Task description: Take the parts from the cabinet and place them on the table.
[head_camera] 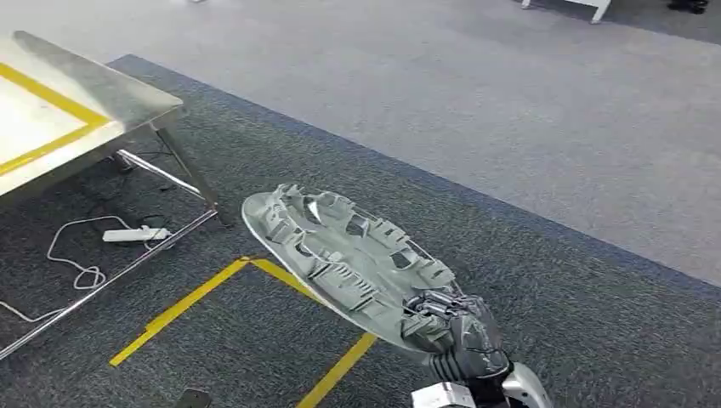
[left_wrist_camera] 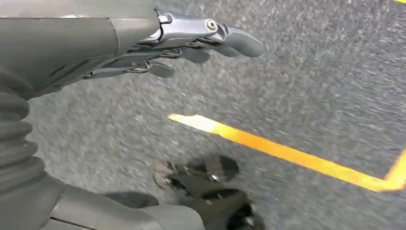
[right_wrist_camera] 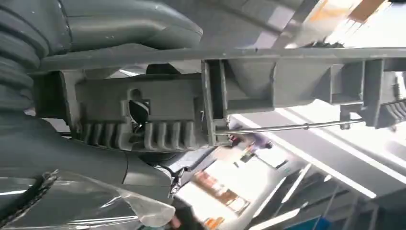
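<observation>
Head view, robot mid-carry. The metal-topped surface [head_camera: 102, 93], marked with a yellow outline, lies ahead and to the robot's left, well apart from the load across dark carpet [head_camera: 544, 297] crossed by yellow floor tape [head_camera: 183, 308]. Only one corner of it falls inside the frame, so the full placement area cannot be judged.

The part [head_camera: 340, 255], a grey ribbed disc resembling a wheel cover, is carried in the air, tilted, its ribbed side up. Its long dimension runs from the right hand [head_camera: 463, 336] forward and leftward, so its free edge points toward the surface. The right hand grips the rim at the near edge. The right wrist view confirms the ribbed moulding [right_wrist_camera: 143, 120] pressed against the hand; the fingers themselves are largely hidden behind it.

The left hand [left_wrist_camera: 191, 40] hangs over the carpet, holding nothing, fingers extended and slightly apart. It hangs on the side nearer the surface, yet the right hand bears the load.

A white power strip [head_camera: 136, 234] with its cord lies under the surface. The cabinet cannot be located.
</observation>
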Motion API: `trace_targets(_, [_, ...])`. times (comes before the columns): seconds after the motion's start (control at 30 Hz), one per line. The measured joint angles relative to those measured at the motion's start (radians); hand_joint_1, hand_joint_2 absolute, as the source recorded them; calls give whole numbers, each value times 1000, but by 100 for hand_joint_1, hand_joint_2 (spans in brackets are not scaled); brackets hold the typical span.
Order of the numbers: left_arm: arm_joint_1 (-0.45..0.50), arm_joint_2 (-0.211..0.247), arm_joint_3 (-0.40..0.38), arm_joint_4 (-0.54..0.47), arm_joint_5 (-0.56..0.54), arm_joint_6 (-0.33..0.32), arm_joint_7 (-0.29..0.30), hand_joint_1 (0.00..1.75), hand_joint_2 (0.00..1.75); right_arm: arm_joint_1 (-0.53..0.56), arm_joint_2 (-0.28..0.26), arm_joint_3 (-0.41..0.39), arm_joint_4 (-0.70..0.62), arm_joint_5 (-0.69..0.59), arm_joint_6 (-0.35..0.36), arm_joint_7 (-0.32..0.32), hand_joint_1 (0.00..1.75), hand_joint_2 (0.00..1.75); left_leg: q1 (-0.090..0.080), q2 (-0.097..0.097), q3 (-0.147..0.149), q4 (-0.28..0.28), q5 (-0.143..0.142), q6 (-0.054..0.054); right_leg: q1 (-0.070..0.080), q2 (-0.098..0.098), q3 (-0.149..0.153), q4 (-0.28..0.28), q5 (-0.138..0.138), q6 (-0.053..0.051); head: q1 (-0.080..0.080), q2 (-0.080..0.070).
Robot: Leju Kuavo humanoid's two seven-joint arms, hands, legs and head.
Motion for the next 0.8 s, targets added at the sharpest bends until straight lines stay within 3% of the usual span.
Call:
trace_targets(0.03, [0, 0, 0, 0, -2, -1, -1, 0, 175, -1, -2, 3, 0, 0, 0, 1, 175, 175, 0, -15, 5, 0, -4, 0, 0, 0, -50, 57, -5, 3, 0, 0])
trace_targets(0.07, [1, -1, 0, 0, -3, -1, -1, 0, 175, 1, -6, 5, 0, 0, 0, 2, 175, 175, 0, -30, 13, 0, -8, -1, 0, 0, -75, 63, 23, 5, 1, 0])
trace_targets(0.1, [3, -1, 0, 0, -3, -1, -1, 0, 175, 1, -8, 8, 0, 0, -1, 2, 175, 175, 2, -44, 21, 0, -13, -3, -1, 0, -76, 28, 70, 6, 0, 0])
trace_targets(0.13, [5, -2, 0, 0, -3, -1, -1, 0, 175, 0, -10, 12, 0, 0, -1, 3, 175, 175, 3, -61, 32, 2, -20, -7, -3, 4, -57, -50, 141, 8, 0, 0])
trace_targets(0.17, [5, -2, 0, 0, -3, -1, -1, 0, 175, -2, -11, 15, 0, 0, -2, 3, 175, 175, 5, -75, 40, 5, -28, -13, -7, 25, -29, -145, 209, 9, 0, 0])
trace_targets(0.2, [4, -2, 0, 0, -4, -1, -1, 0, 175, -4, -13, 18, 0, 0, -3, 3, 175, 175, 8, -86, 39, 10, -36, -19, -13, 70, -15, -195, 229, 10, 2, 0])
trace_targets(0.23, [-1, -1, 0, 0, -4, -1, -1, 0, 175, -5, -14, 23, 0, 0, -4, 2, 175, 175, 2, -99, 31, 25, -42, -27, -19, 103, -1, -221, 216, 6, 1, 0])
trace_targets(0.27, [-1, -1, 0, 0, -4, -1, -1, 0, 175, -5, -14, 24, -3, 0, -7, 0, 175, 175, 8, -108, 23, 23, -40, -31, -15, 95, 10, -221, 203, -7, 0, 0])
trace_targets(0.33, [4, -2, 0, 1, -6, 1, -3, 0, 175, -3, -18, 30, -6, 0, -9, 0, 175, 175, 13, -129, 18, 16, -38, -40, -11, 77, 13, -228, 201, -17, 2, 0])
trace_targets(0.37, [6, 1, 0, 1, -6, 2, -3, 0, 175, -2, -18, 30, -6, -2, -10, 0, 175, 175, 12, -137, 19, 22, -44, -44, -21, 59, 19, -236, 202, -25, 1, 0])
trace_targets(0.4, [8, -2, 0, 2, -7, 3, -4, 0, 175, -2, -20, 30, -6, -4, -11, 0, 175, 175, 6, -79, 13, 42, -56, -51, -20, 49, 26, -239, 199, -32, 0, 0])
trace_targets(0.43, [6, -2, 0, 2, -8, 5, -4, 0, 175, 1, -21, 31, -9, -6, -14, -2, 175, 175, 7, -34, -10, 90, -85, -58, -18, 34, 33, -241, 196, -37, -12, 0])
trace_targets(0.47, [2, -3, 0, 2, -9, 5, -4, 0, 175, 3, -23, 32, -12, -9, -18, -5, 175, 175, 11, -7, -49, 167, -122, -65, -16, 17, 37, -241, 192, -41, -9, 0])
trace_targets(0.53, [0, -5, 0, 2, -12, 5, -4, 0, 175, 3, -25, 32, -13, -9, -18, -6, 175, 175, 21, 8, -127, 309, -167, -73, -15, -16, 47, -240, 181, -41, -11, 0])
trace_targets(0.57, [2, -6, 0, 2, -12, 6, -4, 0, 175, 4, -25, 32, -13, -9, -18, -6, 175, 175, 24, 9, -139, 324, -157, -76, -15, -29, 53, -240, 176, -40, -11, 0])
trace_targets(0.6, [4, -6, 0, 2, -12, 6, -4, 0, 175, 5, -26, 34, -13, -9, -19, -6, 175, 175, 27, 11, -130, 298, -123, -78, -15, -42, 61, -240, 170, -39, -11, 0])
trace_targets(0.63, [6, -5, 0, 2, -12, 8, -4, 0, 175, 5, -27, 36, -13, -10, -19, -6, 175, 175, 29, 17, -99, 223, -68, -77, -16, -55, 71, -240, 163, -36, -11, 0])
trace_targets(0.67, [6, -5, 0, 2, -12, 8, -4, 0, 175, 5, -27, 38, -14, -11, -21, -7, 175, 175, 29, 32, -57, 128, -13, -75, -16, -65, 82, -240, 156, -31, -11, 0])
trace_targets(0.7, [6, -5, 0, 2, -12, 8, -4, 0, 175, 5, -27, 39, -15, -14, -23, -9, 175, 175, 27, 57, -27, 57, 16, -71, -16, -75, 90, -241, 149, -24, -11, 0])
trace_targets(0.73, [3, -7, 0, 2, -12, 8, -4, 0, 175, 5, -28, 39, -17, -16, -26, -12, 175, 175, 9, 93, -15, 43, -7, -68, -8, -84, 87, -244, 142, -14, -13, 0])
trace_targets(0.77, [-1, -7, 0, 2, -13, 8, -5, 0, 175, 5, -29, 40, -19, -18, -27, -14, 175, 175, 11, 88, -13, 33, -11, -56, -7, -92, 93, -246, 141, -10, -12, 0])
trace_targets(0.8, [2, -7, 0, 2, -14, 9, -6, 0, 175, 2, -29, 41, -20, -18, -30, -16, 175, 175, 9, 80, -17, 33, -12, -54, -4, -104, 101, -252, 141, -7, -7, 0])
